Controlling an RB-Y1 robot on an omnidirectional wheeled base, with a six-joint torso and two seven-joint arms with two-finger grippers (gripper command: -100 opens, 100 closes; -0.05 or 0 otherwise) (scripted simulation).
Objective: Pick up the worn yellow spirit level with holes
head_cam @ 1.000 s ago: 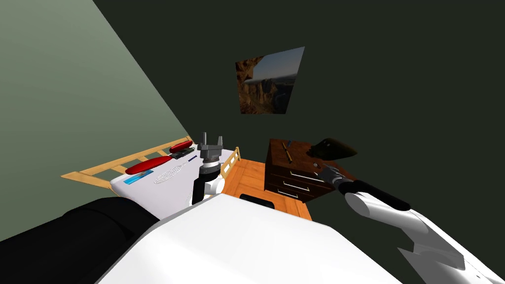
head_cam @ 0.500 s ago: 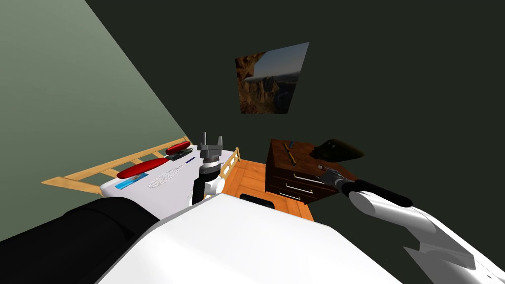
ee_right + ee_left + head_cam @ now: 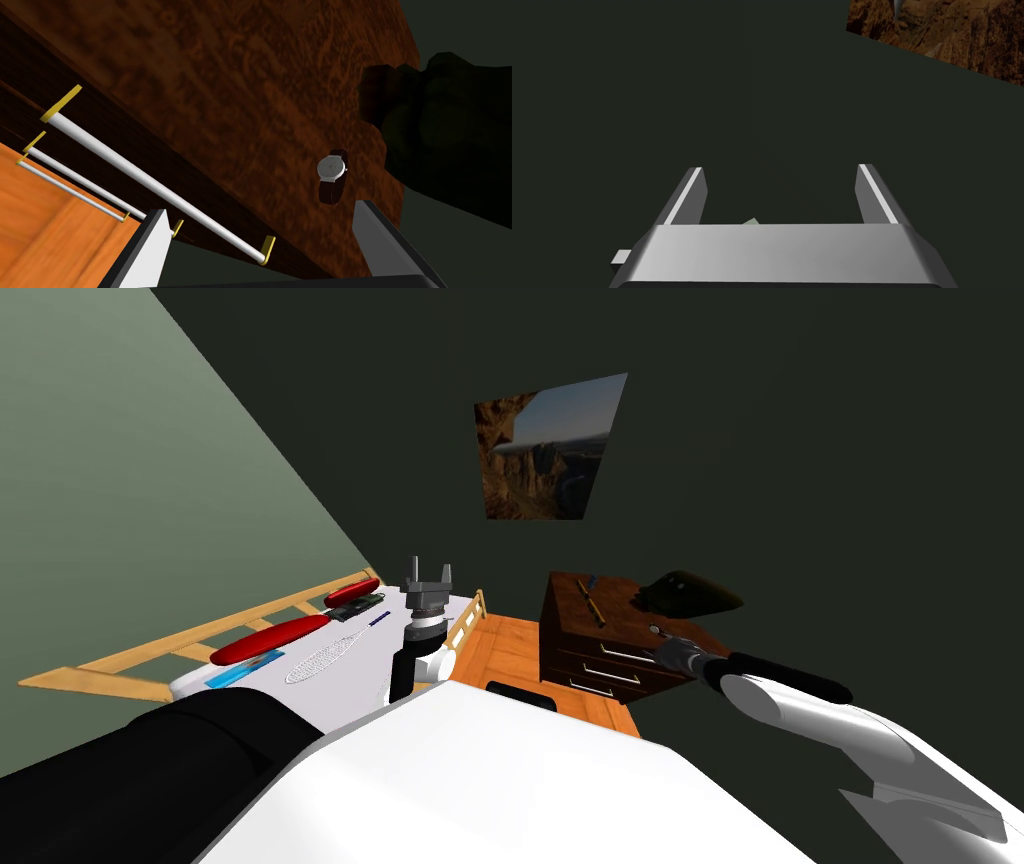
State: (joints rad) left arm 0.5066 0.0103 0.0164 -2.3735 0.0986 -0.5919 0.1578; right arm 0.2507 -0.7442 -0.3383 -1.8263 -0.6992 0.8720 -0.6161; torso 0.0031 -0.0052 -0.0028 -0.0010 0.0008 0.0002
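A thin yellow spirit level (image 3: 589, 601) lies on the far left part of a dark wooden dresser's top (image 3: 615, 600). My right gripper (image 3: 655, 633) hovers over the dresser's near right corner, well short of the level. In the right wrist view its fingers (image 3: 149, 246) stand wide apart with nothing between them, above the dresser top (image 3: 240, 90) and a wristwatch (image 3: 332, 175). My left gripper (image 3: 428, 571) is raised over the bed, open and empty, its fingers (image 3: 687, 197) pointing at the dark wall.
A dark lumpy object (image 3: 690, 593) sits at the dresser's right rear, also near my right gripper (image 3: 440, 135). Drawer handles (image 3: 150, 185) run along the dresser front. A white bed (image 3: 330, 653) with red pillows and a wooden frame stands to the left. Orange floor (image 3: 505, 653) lies between.
My view has barely turned, but the bed looks larger and reaches farther left. My right arm has moved slightly right and lower along the dresser's near corner. The left arm keeps its pose.
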